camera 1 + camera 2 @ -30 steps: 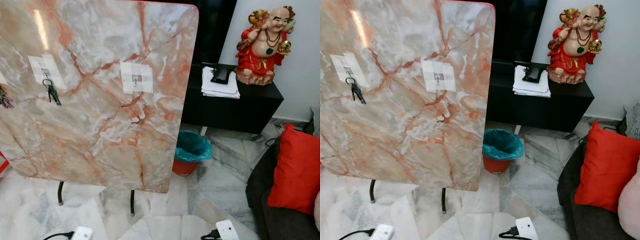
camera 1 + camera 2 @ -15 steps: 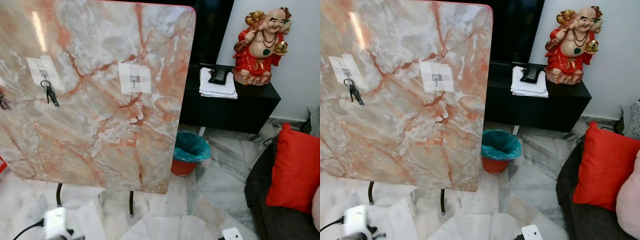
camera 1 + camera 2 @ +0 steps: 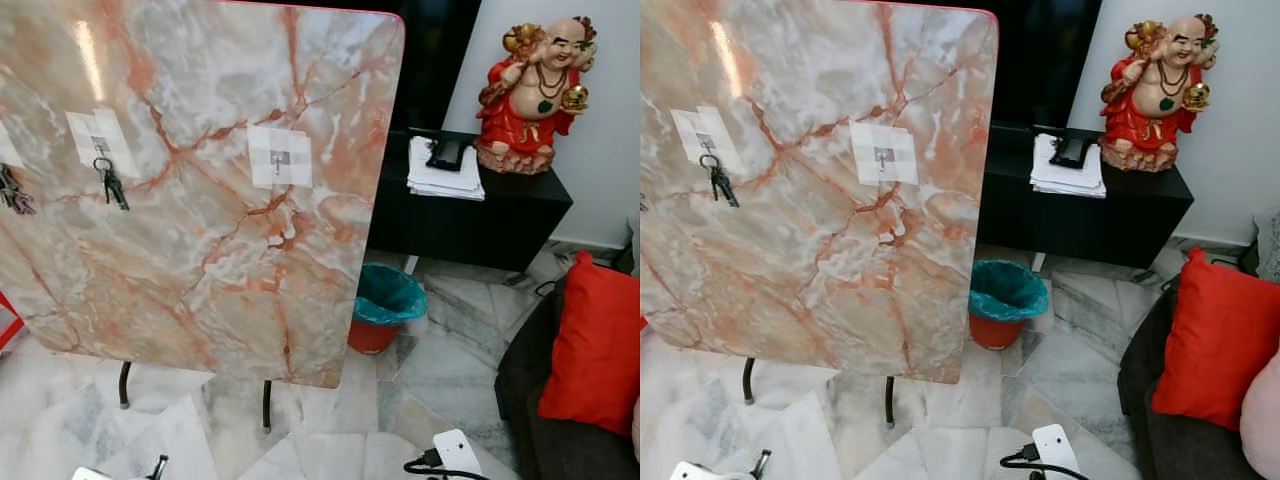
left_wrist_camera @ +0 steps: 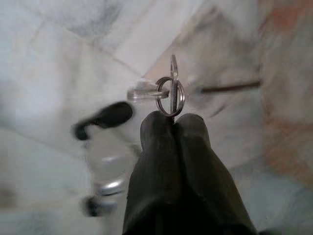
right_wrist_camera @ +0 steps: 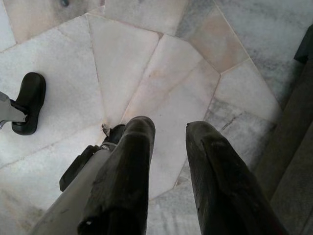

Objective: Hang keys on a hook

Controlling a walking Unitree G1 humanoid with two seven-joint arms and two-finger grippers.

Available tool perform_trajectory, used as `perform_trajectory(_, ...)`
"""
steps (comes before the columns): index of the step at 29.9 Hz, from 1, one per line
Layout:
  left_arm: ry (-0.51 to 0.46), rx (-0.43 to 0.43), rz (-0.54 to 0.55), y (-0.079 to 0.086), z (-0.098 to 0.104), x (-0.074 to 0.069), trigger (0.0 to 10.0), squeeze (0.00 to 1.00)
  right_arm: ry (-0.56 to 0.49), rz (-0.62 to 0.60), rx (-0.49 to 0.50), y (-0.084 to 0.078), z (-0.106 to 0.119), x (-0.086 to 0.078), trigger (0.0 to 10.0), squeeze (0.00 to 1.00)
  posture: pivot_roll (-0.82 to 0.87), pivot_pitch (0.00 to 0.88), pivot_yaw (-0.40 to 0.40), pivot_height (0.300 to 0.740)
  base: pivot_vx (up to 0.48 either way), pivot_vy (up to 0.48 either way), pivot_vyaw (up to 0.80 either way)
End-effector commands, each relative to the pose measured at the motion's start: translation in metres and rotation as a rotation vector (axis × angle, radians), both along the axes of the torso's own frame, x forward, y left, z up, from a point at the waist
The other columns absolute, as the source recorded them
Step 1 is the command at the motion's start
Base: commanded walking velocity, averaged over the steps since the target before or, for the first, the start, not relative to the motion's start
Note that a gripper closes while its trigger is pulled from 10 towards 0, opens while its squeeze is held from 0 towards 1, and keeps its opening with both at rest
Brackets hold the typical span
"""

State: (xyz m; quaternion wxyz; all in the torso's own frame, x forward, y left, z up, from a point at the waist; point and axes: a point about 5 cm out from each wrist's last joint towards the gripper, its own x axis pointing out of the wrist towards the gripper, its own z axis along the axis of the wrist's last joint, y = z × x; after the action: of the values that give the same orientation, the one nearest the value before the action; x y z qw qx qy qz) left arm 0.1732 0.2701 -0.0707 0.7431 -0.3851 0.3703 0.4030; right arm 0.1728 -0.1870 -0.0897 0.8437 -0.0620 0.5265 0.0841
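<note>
Left pincer (image 4: 172,120), black fingers pressed together on a key ring (image 4: 170,96), carrying the keys (image 4: 146,92) low above the pale marble floor (image 5: 161,88). Right pincer (image 5: 168,134) hanging idle over the same floor, fingers apart and holding nothing.

Ahead, an upended marble slab (image 3: 200,250), glossy cream veined in rust-orange, propped on thin dark legs. Three taped white patches across its face: two already bearing hanging bunches (image 3: 110,183), the one nearest the slab's right edge carrying a small bare hook (image 3: 280,158).

Step in hand, by the look of it: the carry toward the slab, keys secured but not yet raised. Next move likely calling for a lift of the left arm to the bare hook, ring turned open-face toward it, then lowered over the tip before release. Thin metal ring and small hook, so a narrow target; keys dangling loose and liable to swing.

Beyond the slab, a black cabinet (image 3: 470,215) with stacked papers and a glazed red-robed figurine (image 3: 530,95), a teal-lined bin (image 3: 385,300) on the floor, and a red cushion (image 3: 595,345) on a dark sofa.
</note>
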Motion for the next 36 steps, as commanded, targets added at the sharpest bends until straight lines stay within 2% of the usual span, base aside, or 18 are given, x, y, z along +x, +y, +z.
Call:
perform_trajectory(1, 0.028, 0.115, -0.054, 0.005, 0.000, -0.004, 10.0, 0.00, -0.001, 0.006, -0.008, 0.001, 0.001, 0.003, 10.0, 0.00, 0.16, 0.000, -0.105, 0.740, 0.000, 0.000, 0.00)
perform_trajectory(2, -0.026, 0.220, -0.044, 0.017, 0.008, 0.000, 10.0, 0.00, -0.002, 0.008, -0.007, 0.002, 0.001, 0.004, 10.0, 0.00, 0.15, 0.000, -0.105, 0.740, 0.000, 0.000, 0.00)
perform_trajectory(3, -0.047, 0.253, -0.053, 0.020, 0.011, 0.002, 10.0, 0.00, -0.002, 0.008, -0.007, 0.003, 0.001, 0.004, 10.0, 0.00, 0.15, 0.000, -0.105, 0.740, 0.000, 0.000, 0.00)
perform_trajectory(7, -0.119, 0.276, 0.019, 0.026, 0.019, 0.008, 10.0, 0.00, -0.002, 0.008, -0.006, 0.003, 0.001, 0.003, 10.0, 0.00, 0.15, 0.000, -0.106, 0.740, 0.000, 0.000, 0.00)
perform_trajectory(8, -0.179, 0.340, 0.020, 0.032, 0.027, 0.015, 10.0, 0.00, 0.000, 0.009, -0.009, 0.002, 0.000, 0.001, 10.0, 0.00, 0.16, 0.000, -0.106, 0.740, 0.000, 0.000, 0.00)
perform_trajectory(9, -0.179, 0.340, 0.020, 0.032, 0.027, 0.015, 10.0, 0.00, 0.000, 0.009, -0.009, 0.002, 0.000, 0.001, 10.0, 0.00, 0.16, 0.000, -0.106, 0.740, 0.000, 0.000, 0.00)
perform_trajectory(10, -0.199, 0.405, 0.001, 0.037, 0.035, 0.020, 10.0, 0.00, 0.002, 0.009, -0.012, 0.000, 0.000, -0.001, 10.0, 0.00, 0.16, 0.000, -0.109, 0.740, 0.000, 0.000, 0.00)
perform_trajectory(12, -0.139, 0.373, 0.010, 0.038, 0.032, 0.018, 10.0, 0.00, 0.006, 0.009, -0.016, -0.004, -0.001, -0.004, 10.0, 0.00, 0.17, 0.000, -0.109, 0.740, 0.000, 0.000, 0.00)
perform_trajectory(13, 0.046, 0.191, -0.147, 0.016, 0.010, 0.007, 10.0, 0.00, 0.011, 0.007, -0.022, -0.011, -0.002, -0.007, 10.0, 0.00, 0.17, 0.000, -0.107, 0.740, 0.000, 0.000, 0.00)
perform_trajectory(14, 0.046, 0.191, -0.147, 0.016, 0.010, 0.007, 10.0, 0.00, 0.011, 0.007, -0.022, -0.011, -0.002, -0.007, 10.0, 0.00, 0.17, 0.000, -0.107, 0.740, 0.000, 0.000, 0.00)
perform_trajectory(16, 0.116, 0.080, -0.414, -0.011, -0.003, 0.002, 10.0, 0.00, 0.013, 0.006, -0.025, -0.015, -0.001, -0.009, 10.0, 0.00, 0.16, 0.000, -0.103, 0.740, 0.000, 0.000, 0.00)
perform_trajectory(17, 0.108, 0.068, -0.520, -0.020, -0.005, 0.003, 10.0, 0.00, 0.013, 0.005, -0.025, -0.017, -0.001, -0.009, 10.0, 0.00, 0.16, 0.000, -0.103, 0.740, 0.000, 0.000, 0.00)
perform_trajectory(18, 0.111, 0.096, -0.551, -0.021, -0.004, 0.005, 10.0, 0.00, 0.013, 0.003, -0.025, -0.019, -0.001, -0.009, 10.0, 0.00, 0.17, 0.000, -0.104, 0.740, 0.000, 0.000, 0.00)
perform_trajectory(22, 0.114, 0.122, -0.546, -0.019, -0.004, 0.005, 10.0, 0.00, 0.013, 0.002, -0.026, -0.020, -0.001, -0.010, 10.0, 0.00, 0.18, 0.000, -0.107, 0.740, 0.000, 0.000, 0.00)
perform_trajectory(26, 0.078, 0.262, -0.518, -0.005, 0.007, 0.017, 10.0, 0.00, 0.009, 0.007, -0.024, -0.020, 0.000, -0.009, 10.0, 0.00, 0.17, 0.000, -0.105, 0.740, 0.000, 0.000, 0.00)
perform_trajectory(28, 0.104, 0.352, -0.652, -0.001, 0.014, 0.027, 10.0, 0.00, -0.006, 0.011, -0.030, -0.019, 0.001, -0.006, 10.0, 0.00, 0.17, 0.000, -0.103, 0.740, 0.000, 0.000, 0.00)
perform_trajectory(33, 0.116, 0.492, -0.843, 0.001, 0.024, 0.041, 10.0, 0.00, -0.063, 0.033, -0.032, -0.011, 0.007, 0.011, 10.0, 0.00, 0.17, 0.000, -0.102, 0.740, 0.000, 0.000, 0.00)
perform_trajectory(36, 0.016, 0.627, -1.020, 0.000, 0.045, 0.067, 10.0, 0.00, -0.180, 0.071, -0.053, -0.013, 0.025, 0.043, 10.0, 0.00, 0.16, 0.000, -0.100, 0.740, 0.000, 0.000, 0.00)
